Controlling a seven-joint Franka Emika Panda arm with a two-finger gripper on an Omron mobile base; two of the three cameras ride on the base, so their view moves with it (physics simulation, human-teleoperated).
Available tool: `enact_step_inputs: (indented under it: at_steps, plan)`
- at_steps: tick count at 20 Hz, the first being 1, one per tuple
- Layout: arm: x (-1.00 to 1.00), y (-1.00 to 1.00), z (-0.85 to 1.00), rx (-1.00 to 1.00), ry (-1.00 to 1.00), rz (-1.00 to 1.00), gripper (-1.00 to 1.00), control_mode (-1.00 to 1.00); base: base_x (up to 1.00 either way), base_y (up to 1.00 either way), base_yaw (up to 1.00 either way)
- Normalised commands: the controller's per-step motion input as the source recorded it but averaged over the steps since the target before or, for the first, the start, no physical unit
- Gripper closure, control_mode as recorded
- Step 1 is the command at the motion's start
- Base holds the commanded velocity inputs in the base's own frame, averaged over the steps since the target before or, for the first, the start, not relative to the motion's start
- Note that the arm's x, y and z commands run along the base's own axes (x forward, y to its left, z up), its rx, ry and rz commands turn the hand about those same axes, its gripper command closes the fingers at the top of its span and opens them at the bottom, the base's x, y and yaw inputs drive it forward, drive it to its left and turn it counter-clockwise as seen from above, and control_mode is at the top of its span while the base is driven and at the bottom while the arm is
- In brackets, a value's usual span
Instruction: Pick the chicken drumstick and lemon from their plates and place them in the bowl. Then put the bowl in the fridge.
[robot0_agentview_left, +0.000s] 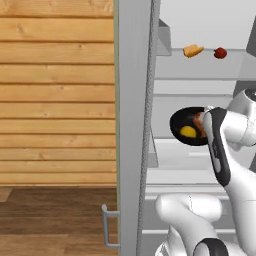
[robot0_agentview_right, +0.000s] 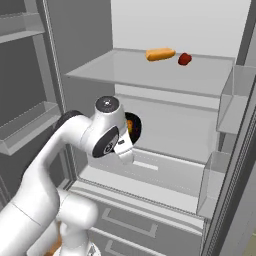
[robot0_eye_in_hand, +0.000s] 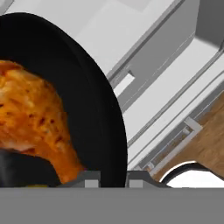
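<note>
Pinching the rim of the black bowl (robot0_agentview_left: 184, 126) with the gripper (robot0_eye_in_hand: 113, 178), fingers squeezed tight on the edge, and holding it up inside the open fridge (robot0_agentview_right: 165, 75) above a white lower shelf (robot0_agentview_right: 150, 175). Carrying the orange-brown drumstick (robot0_eye_in_hand: 35, 127) and the yellow lemon (robot0_agentview_left: 188, 131) side by side in that bowl. Higher up, sitting on the top shelf (robot0_agentview_right: 125, 70): a tan wedge of food (robot0_agentview_right: 160, 54) just beside a small red round thing (robot0_agentview_right: 184, 59).
</note>
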Motion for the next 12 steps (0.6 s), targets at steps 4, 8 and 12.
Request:
enact_step_inputs:
  at_steps: [4, 8, 12]
  plan:
    - [0.68, -0.26, 0.0, 0.0, 0.15, 0.0, 1.0, -1.0, 0.0, 0.0, 0.0]
    - [0.59, -0.22, -0.06, 0.11, 0.09, 0.0, 1.0, -1.0, 0.0, 0.0, 0.0]
    - [0.66, -0.18, -0.23, 0.22, 0.04, 0.0, 1.0, -1.0, 0.0, 0.0, 0.0]
